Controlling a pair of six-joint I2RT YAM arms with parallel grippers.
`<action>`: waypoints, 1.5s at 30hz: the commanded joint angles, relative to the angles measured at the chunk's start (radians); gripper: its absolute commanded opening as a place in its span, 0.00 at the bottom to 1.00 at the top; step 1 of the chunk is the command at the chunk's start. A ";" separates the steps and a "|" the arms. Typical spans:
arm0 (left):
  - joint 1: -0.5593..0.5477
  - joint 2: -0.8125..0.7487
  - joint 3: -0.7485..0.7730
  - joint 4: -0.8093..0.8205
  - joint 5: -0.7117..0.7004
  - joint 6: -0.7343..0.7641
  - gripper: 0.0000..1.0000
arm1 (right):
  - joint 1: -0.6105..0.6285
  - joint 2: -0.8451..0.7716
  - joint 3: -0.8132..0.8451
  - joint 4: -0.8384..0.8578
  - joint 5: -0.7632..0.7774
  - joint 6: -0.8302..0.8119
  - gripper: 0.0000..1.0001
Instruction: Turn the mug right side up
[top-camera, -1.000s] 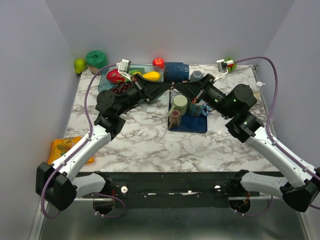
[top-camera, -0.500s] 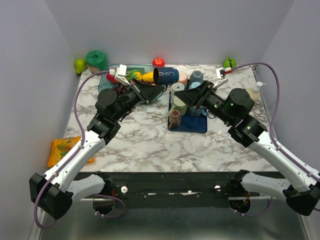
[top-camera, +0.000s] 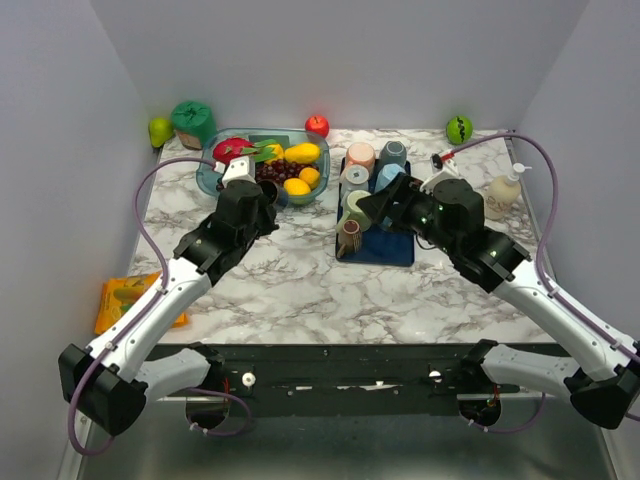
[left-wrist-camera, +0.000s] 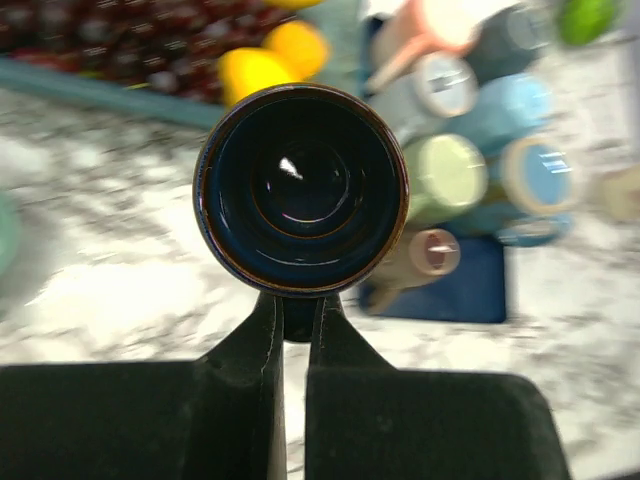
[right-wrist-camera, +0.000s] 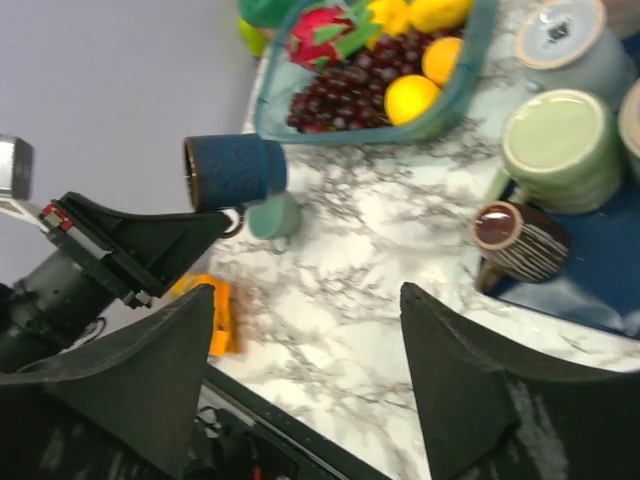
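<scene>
Right jaws have released and withdrawn; left jaws clench the mug sideways at ten o'clock; I reckon uprighting remains.

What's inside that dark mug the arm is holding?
Nothing: the mug is empty, with only a glint on its glossy bottom. Its handle sits pinched between the jaws, which mostly cover it.

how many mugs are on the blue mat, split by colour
peach: 1, peach mug
grey: 2, pale grey mug and slate mug
blue: 2, light blue mug and mid-blue mug
green: 1, green mug
brown: 1, brown striped mug
total on the blue mat: 7
left out: the dark blue mug held in the left gripper
</scene>
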 joint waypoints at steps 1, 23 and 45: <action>0.004 0.045 0.000 -0.124 -0.239 0.134 0.00 | 0.004 0.035 0.004 -0.113 0.085 -0.052 0.95; 0.188 0.387 -0.078 0.087 -0.124 0.259 0.00 | 0.006 0.126 -0.061 -0.130 0.048 -0.082 1.00; 0.239 0.393 -0.081 0.092 -0.051 0.203 0.64 | 0.006 0.250 -0.059 -0.130 0.022 -0.158 1.00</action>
